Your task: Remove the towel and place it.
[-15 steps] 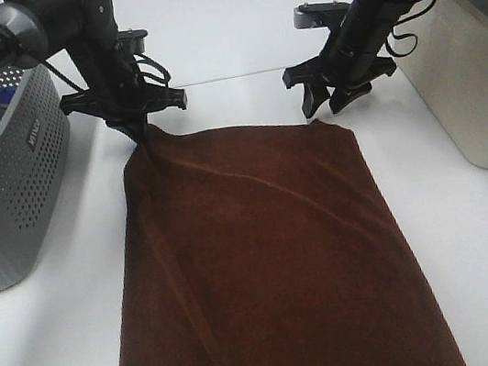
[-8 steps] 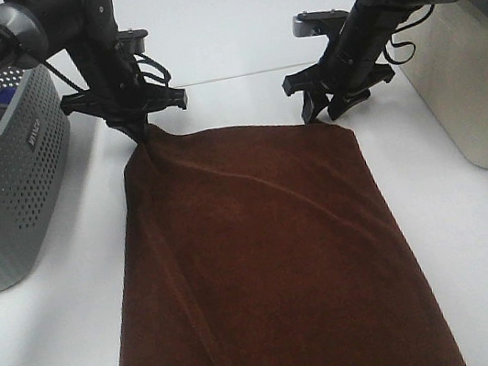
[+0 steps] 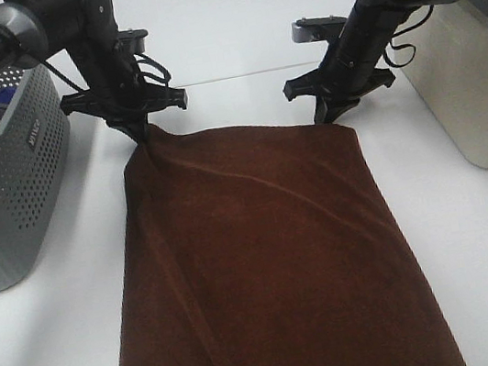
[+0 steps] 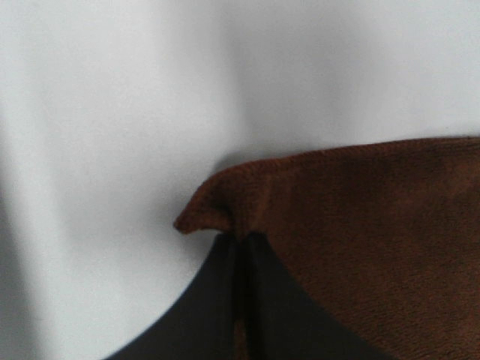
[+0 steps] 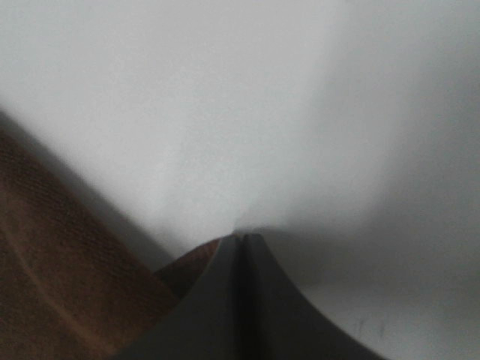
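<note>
Brown towel flat on table, left gripper clamped on one far corner, right gripper pressed together at the other

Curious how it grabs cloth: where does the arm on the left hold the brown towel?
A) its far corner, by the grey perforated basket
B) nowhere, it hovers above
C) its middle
A: the left gripper is shut on a far corner of the towel, which bunches up into its tips beside the perforated basket.
</note>
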`<state>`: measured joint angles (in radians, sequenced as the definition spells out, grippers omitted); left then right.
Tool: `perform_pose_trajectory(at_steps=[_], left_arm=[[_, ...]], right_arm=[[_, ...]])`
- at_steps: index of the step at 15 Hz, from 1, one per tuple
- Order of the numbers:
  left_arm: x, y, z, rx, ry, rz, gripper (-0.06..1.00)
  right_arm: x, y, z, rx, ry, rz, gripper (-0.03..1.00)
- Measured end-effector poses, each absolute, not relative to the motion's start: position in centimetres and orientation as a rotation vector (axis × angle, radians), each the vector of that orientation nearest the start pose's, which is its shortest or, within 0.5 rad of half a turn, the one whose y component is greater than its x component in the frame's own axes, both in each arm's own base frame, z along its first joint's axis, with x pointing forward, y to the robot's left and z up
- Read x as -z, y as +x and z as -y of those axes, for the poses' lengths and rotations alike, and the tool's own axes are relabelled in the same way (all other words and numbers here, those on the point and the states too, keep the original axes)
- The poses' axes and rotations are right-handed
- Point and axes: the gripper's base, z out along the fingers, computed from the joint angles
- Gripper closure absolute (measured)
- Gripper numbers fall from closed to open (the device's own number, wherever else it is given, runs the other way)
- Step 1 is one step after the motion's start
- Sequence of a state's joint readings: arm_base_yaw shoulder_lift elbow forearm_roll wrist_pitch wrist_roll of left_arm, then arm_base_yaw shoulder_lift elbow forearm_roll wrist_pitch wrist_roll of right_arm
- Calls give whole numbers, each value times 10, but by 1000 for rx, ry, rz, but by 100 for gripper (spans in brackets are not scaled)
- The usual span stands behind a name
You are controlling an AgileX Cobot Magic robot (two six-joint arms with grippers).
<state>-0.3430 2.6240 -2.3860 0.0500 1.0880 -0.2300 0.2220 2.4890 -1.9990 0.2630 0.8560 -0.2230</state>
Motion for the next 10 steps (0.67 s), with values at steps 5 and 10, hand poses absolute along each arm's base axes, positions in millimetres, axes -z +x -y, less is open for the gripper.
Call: perform_pose_trajectory(at_steps=[5, 10], left_arm=[[-127, 515, 180, 69, 180, -2803, 93], [-127, 515, 180, 71, 180, -2800, 93]], right_arm=[[-128, 512, -131, -277, -409, -2745, 97], [-149, 513, -131, -271, -411, -2772, 97]])
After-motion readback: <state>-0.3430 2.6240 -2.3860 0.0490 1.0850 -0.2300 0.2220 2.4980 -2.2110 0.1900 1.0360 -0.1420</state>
